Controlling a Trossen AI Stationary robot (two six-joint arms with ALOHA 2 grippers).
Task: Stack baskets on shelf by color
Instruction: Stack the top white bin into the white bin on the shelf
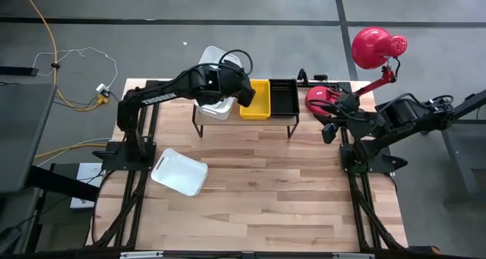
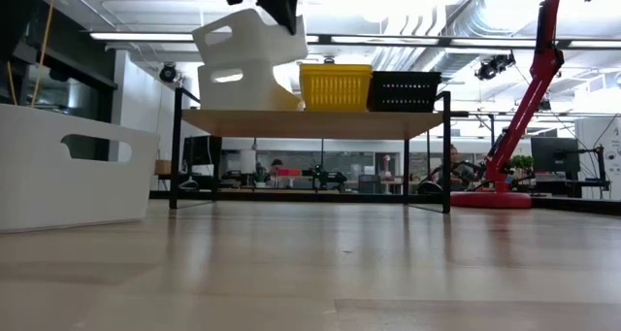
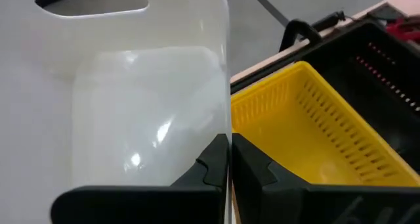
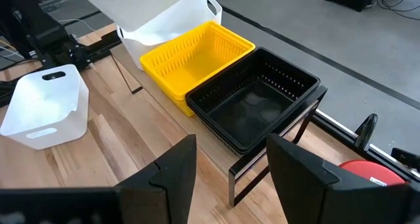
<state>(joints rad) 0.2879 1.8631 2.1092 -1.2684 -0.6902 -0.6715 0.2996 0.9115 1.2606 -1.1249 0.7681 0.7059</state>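
White plastic, solid-walled with a slot handle: one basket point(image 1: 179, 172) lies on the desk point(image 1: 258, 206) in front of the shelf point(image 1: 244, 123), towards its left end. On the shelf's left end another white basket point(image 2: 243, 86) sits, and the left hand point(image 3: 229, 159), pinched shut on a wall, holds a tilted white basket point(image 2: 247, 37) above it. The low view shows that tilt. Right of these sit the yellow mesh basket point(image 1: 256, 99) and the black baskets point(image 1: 283, 97). The right hand point(image 4: 226, 165) hangs partly open, empty, off the shelf's right end.
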